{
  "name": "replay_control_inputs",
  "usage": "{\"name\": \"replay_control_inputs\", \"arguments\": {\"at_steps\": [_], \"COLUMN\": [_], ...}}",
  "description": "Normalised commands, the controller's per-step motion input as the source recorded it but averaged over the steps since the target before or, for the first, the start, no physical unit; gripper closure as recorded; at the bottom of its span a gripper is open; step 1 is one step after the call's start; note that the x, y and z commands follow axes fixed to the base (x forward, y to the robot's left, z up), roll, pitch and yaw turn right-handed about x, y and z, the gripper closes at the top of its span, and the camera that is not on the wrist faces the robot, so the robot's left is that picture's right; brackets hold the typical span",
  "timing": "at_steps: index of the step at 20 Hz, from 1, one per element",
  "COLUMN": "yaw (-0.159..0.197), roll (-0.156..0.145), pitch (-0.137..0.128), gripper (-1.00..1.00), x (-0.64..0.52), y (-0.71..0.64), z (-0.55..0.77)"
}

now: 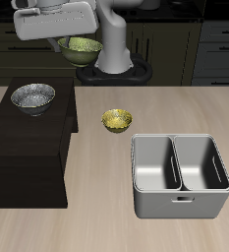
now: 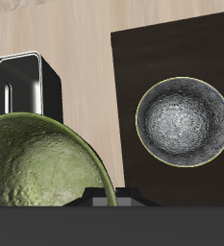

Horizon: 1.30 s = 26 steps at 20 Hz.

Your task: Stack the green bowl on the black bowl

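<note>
The green bowl [image 1: 80,49] is an olive-green bowl with a mottled glossy inside, held high in the air by my gripper [image 1: 67,41], which is shut on its rim. It fills much of the wrist view [image 2: 37,163]. The black bowl [image 1: 32,97], with a silvery speckled inside, sits on top of a dark cabinet [image 1: 28,148], lower and toward the table's front from the held bowl. It also shows in the wrist view [image 2: 185,120], beside the green bowl and apart from it.
A golden-yellow bowl [image 1: 116,120] sits on the table beside the cabinet. A grey two-compartment metal bin [image 1: 180,175] stands near the table's front edge and also shows in the wrist view [image 2: 22,86]. The robot's base [image 1: 116,59] is at the back.
</note>
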Motion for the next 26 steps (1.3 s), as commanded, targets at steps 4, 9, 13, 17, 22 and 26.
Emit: {"name": "replay_control_inputs", "arguments": {"at_steps": [4,9,13,17,22,26], "yaw": [-0.013,-0.007,-0.036,0.014,0.013,-0.016], "roll": [-0.026,0.021,0.013,-0.028,-0.006,-0.047], "pitch": [-0.020,0.000,-0.021,-0.018,-0.013,0.008], "gripper": [1.00,1.00,1.00,1.00,1.00,1.00], "x": [0.09,0.13,0.00,0.01,0.01,0.09], "y": [-0.25,-0.30,-0.42,-0.32,-0.25,-0.35], "z": [0.10,0.04,0.18,0.09,0.01,-0.03]}}
